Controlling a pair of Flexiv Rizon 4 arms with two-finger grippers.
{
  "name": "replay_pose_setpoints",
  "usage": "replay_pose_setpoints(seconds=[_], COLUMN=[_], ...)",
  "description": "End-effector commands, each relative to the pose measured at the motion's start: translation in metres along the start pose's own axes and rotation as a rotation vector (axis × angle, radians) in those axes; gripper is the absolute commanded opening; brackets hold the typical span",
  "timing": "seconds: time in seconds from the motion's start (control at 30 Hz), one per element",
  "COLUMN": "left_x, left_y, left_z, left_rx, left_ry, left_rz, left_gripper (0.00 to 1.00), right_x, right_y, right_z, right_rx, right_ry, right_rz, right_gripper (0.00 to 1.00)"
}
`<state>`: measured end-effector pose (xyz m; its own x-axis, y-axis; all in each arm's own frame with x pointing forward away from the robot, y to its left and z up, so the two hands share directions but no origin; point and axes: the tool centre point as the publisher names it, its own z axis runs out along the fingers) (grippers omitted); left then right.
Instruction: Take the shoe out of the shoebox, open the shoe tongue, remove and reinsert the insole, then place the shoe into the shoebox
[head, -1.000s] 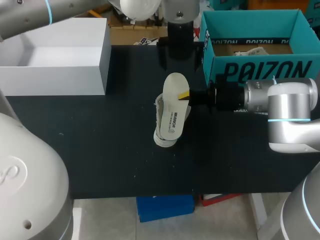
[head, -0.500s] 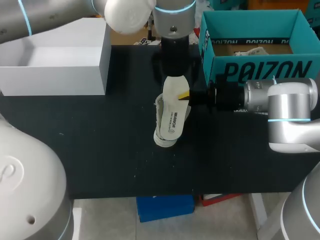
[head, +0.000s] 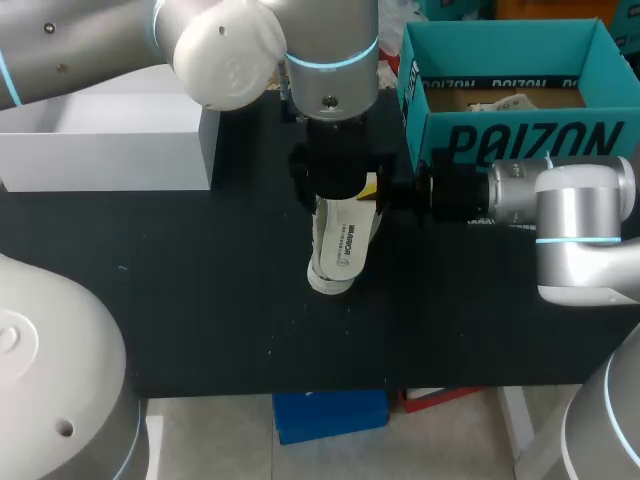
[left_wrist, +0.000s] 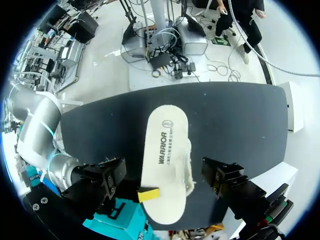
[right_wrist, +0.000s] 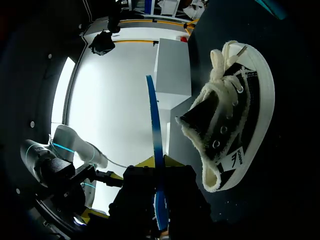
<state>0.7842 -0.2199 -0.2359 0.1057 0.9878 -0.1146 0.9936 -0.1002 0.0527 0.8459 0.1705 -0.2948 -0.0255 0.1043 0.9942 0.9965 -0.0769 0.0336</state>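
Shoe (head: 325, 282) sits on the black table (head: 200, 280), centre of the frame in the head view, its rounded end toward the lower edge. The white insole (head: 343, 243) lies lengthwise over it and hides most of it. I can't tell whether insole and shoe touch.

My right gripper (head: 372, 188) comes in from the right of the frame and is clamped on the insole's edge, with one yellow tip on top. In the right wrist view the insole (right_wrist: 154, 120) runs edge-on straight out from between my fingertips (right_wrist: 152, 161), and the shoe (right_wrist: 235, 115) sits just beside it, laces and fuzzy collar facing me.

My left arm enters from the upper left of the frame, its wrist directly above the shoe's far end. In the left wrist view my left gripper (left_wrist: 162, 170) is spread wide, one dark finger on each side of the insole (left_wrist: 165, 155), touching nothing. The right gripper's yellow tip shows on the insole there.

Farther back are the teal shoebox (head: 520, 140) at upper right and a white box (head: 110, 150) at upper left.
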Motion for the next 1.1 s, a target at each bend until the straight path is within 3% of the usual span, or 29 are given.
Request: replay_pose_setpoints(seconds=[0.03, 0.2, 0.33, 0.73, 1.1], left_x=[0.004, 0.004, 0.009, 0.036, 0.046], left_y=[-0.014, -0.027, -0.026, -0.015, 0.002], left_z=[-0.001, -0.002, 0.002, 0.003, 0.008], left_rx=[-0.048, -0.050, -0.040, 0.084, 0.157], left_ry=[-0.022, -0.045, -0.114, -0.743, -1.036], left_rz=[0.001, 0.009, 0.000, 0.037, 0.156], left_gripper=[1.00, 1.00, 1.00, 1.00, 1.00], right_x=[0.000, 0.000, 0.000, 0.000, 0.000], right_y=[0.000, 0.000, 0.000, 0.000, 0.000], right_z=[0.001, 0.001, 0.001, 0.001, 0.001], right_rx=[-0.001, -0.001, -0.001, -0.001, -0.001], right_ry=[-0.002, -0.002, -0.002, -0.002, -0.002], right_rz=[0.000, 0.000, 0.000, 0.000, 0.000], right_gripper=[0.00, 0.00, 0.00, 0.00, 0.00])
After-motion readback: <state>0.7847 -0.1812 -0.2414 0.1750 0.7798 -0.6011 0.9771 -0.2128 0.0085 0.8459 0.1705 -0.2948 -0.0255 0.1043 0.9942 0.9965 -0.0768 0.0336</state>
